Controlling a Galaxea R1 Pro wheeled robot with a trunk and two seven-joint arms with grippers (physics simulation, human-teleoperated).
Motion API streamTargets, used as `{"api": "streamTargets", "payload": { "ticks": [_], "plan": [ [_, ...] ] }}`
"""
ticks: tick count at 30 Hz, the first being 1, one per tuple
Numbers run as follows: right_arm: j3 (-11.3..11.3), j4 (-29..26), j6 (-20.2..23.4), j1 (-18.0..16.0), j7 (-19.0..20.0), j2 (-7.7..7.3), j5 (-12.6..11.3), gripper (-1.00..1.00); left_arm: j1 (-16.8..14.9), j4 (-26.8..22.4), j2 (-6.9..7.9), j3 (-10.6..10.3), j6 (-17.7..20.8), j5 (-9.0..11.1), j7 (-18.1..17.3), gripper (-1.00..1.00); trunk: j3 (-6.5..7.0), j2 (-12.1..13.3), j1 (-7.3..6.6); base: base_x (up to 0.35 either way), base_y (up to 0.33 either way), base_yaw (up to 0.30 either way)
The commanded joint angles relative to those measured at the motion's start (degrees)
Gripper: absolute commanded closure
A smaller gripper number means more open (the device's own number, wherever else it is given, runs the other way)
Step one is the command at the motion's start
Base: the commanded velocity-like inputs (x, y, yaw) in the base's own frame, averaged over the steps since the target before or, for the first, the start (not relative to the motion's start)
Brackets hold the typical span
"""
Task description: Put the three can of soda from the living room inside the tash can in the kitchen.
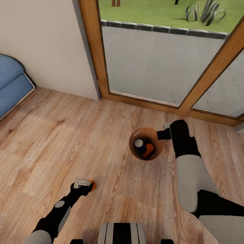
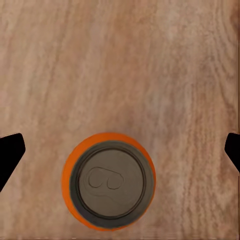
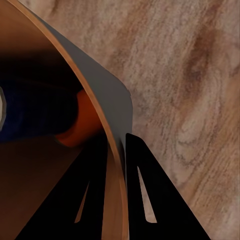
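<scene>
Two cans already lie inside the trash can (image 1: 146,145): a dark blue can (image 1: 140,144) with its silver top showing, and an orange can (image 1: 148,151) leaning against it on the right side. The bin stands on the wood floor (image 1: 67,142) in the middle of the head view, a little nearer than the wooden frame of the glass door (image 1: 149,61), with its copper-brown inside open to the camera.

The right gripper (image 3: 118,150) sits at the bin's right rim. In the right wrist view its two dark fingers (image 3: 145,195) straddle the thin wall of the trash can (image 3: 107,100), one inside and one outside, closed narrowly onto that rim. Beyond the fingers, inside the bin, part of the orange can (image 3: 80,122) and the blue can (image 3: 35,115) show in shadow.

The third soda can (image 1: 92,184), also orange, stands upright on the floor to the near left, well apart from the bin. The left gripper (image 1: 86,184) is just beside it in the head view. From the left wrist camera the can (image 2: 108,180) is seen from straight above, its grey lid and pull tab facing up, while the two dark fingertips (image 2: 10,150) sit far out at either edge, spread wide and not touching the can.

A blue sofa (image 1: 12,84) occupies the far left, against the beige wall (image 1: 44,44).
</scene>
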Motion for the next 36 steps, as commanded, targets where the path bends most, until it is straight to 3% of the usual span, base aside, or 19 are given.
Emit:
{"api": "streamTargets", "payload": {
  "ticks": [1, 13, 19, 36],
  "plan": [
    [0.0, 0.0, 0.1, 0.0, 0.1, -0.01, -0.6, 1.00, 0.0, 0.2, 0.00, -0.1, 0.0, 0.0, 0.0, -1.00, 0.01, 0.0, -0.01, 0.000, 0.000, 0.000],
    [-0.1, 0.0, 0.1, 0.0, 0.1, 0.00, -0.7, 1.00, 0.0, 2.8, 0.11, -0.3, -0.2, 0.2, 0.0, -1.00, 0.01, 0.0, -0.01, 0.000, 0.000, 0.000],
    [-0.1, 0.0, 0.1, 0.0, 0.1, 0.11, -0.6, 1.00, 0.0, 2.9, 0.18, -0.3, -0.2, 0.3, 0.0, -1.00, -1.07, -2.4, 1.31, 0.000, 0.000, 0.000],
    [-0.1, 0.0, 0.1, 0.0, 0.1, 0.16, -0.6, 1.00, 0.0, 2.8, 0.03, -0.3, -0.3, 0.3, 0.0, -1.00, -1.07, -2.4, 1.31, 0.021, 0.002, 0.000]
  ]
}}
